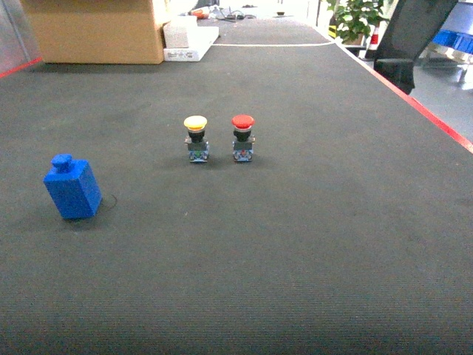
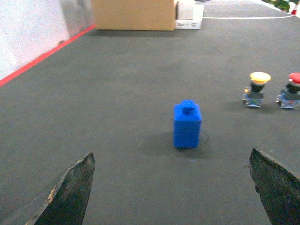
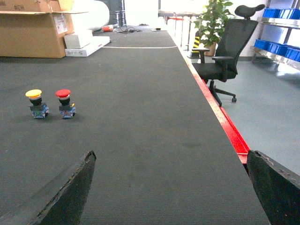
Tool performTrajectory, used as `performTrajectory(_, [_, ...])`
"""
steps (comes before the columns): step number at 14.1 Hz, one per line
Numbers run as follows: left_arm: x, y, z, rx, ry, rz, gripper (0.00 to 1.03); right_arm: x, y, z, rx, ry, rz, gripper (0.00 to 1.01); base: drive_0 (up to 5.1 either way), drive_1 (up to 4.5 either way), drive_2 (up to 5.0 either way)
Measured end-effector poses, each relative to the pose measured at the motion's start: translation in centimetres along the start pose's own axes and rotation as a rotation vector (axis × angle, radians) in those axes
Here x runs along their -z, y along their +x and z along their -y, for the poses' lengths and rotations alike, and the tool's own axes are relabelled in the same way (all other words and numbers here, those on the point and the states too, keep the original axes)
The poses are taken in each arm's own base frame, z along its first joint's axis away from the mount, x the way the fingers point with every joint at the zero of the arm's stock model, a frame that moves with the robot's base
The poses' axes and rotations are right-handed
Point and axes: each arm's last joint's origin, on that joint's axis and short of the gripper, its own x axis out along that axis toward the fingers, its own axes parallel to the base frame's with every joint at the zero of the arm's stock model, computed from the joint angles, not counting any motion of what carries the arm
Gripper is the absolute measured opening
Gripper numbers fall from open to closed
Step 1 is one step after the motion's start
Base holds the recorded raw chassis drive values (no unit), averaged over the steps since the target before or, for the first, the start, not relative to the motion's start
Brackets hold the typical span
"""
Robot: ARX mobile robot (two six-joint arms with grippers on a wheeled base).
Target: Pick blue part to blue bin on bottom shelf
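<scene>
Left fingers [image 2: 70, 192] spread, blue part [image 2: 187, 125] ahead.

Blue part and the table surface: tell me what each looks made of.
The blue part looks like molded plastic: uniform saturated blue, smooth faces with a soft sheen, a rounded stud on top. The table surface looks like dark matte rubber or woven belting, judging by its fine ribbed texture without glare; which of the two, the views cannot settle.

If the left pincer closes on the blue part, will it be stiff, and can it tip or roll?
The blue part looks like a solid moulded block, so probably stiff. Its flat sides suggest it will not roll. It stands upright and taller than wide, so a push near the knob might tip it. The left pincer is open.
</scene>
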Motion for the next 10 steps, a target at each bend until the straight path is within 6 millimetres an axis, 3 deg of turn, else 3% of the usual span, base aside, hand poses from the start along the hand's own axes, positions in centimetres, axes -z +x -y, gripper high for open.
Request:
performTrajectory(2, [-1.4,4.3,2.2,0.087,0.004,0.017,0.98,0.0,0.0,0.0,0.000,0.000,0.000,0.98,0.0,0.00,0.0])
performTrajectory(3, [-1.1,6.6,3.0,0.091,0.014,-0.010,0.98,0.0,0.0,0.0,0.000,0.000,0.000,0.98,0.0,0.00,0.0])
performTrajectory(7, [0.6,13.8,3.5,0.042,0.007,-0.101,0.98,0.0,0.0,0.0,0.000,0.000,0.000,0.98,0.0,0.00,0.0])
performTrajectory(10, [2.8,17.4,4.1,0.029,-0.011,-0.164,0.98,0.0,0.0,0.0,0.000,0.000,0.000,0.98,0.0,0.00,0.0])
